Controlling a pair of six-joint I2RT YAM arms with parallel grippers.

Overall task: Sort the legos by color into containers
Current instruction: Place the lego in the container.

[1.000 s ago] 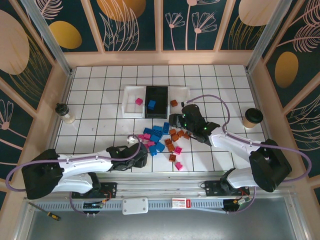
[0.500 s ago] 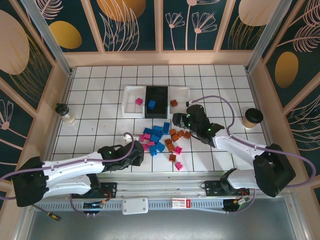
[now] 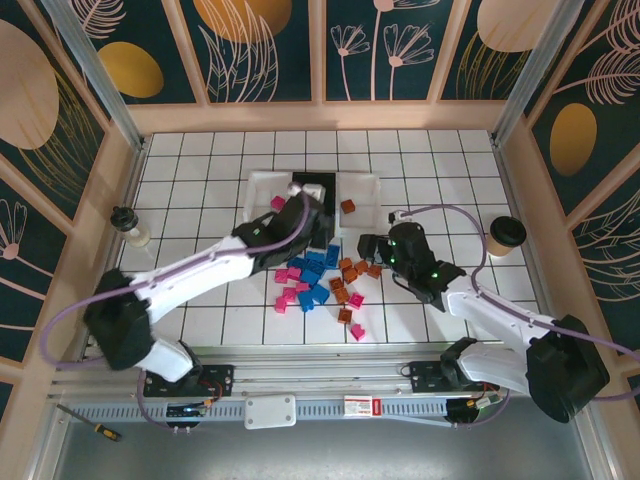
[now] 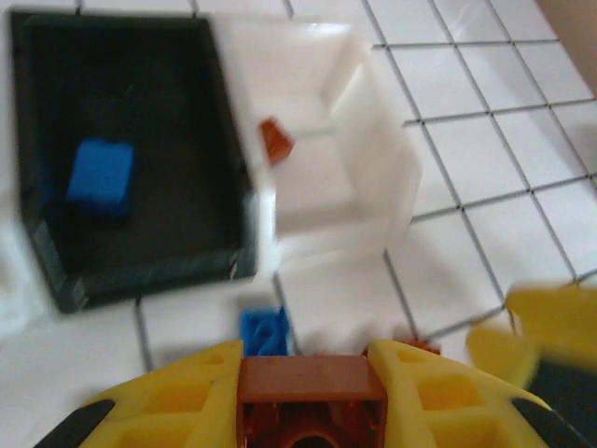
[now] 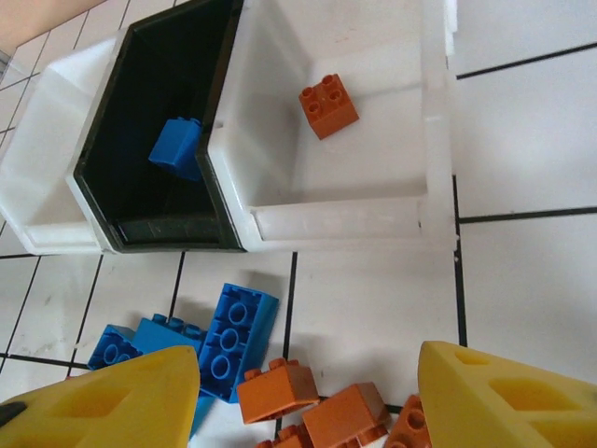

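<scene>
Row of three shallow plastic trays (image 5: pixel 336 219) — white, black, white — each with one brick, mixed-colour brick pile (image 3: pixel 318 280) nearby, orange-brown brick (image 4: pixel 312 392) held aloft.

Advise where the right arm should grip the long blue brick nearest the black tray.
The long blue brick lies flat. Probably come straight down from above, jaws across its two long sides: its narrow span. An orange-brown brick sits close to the lower right side; another blue brick crowds the left.
</scene>
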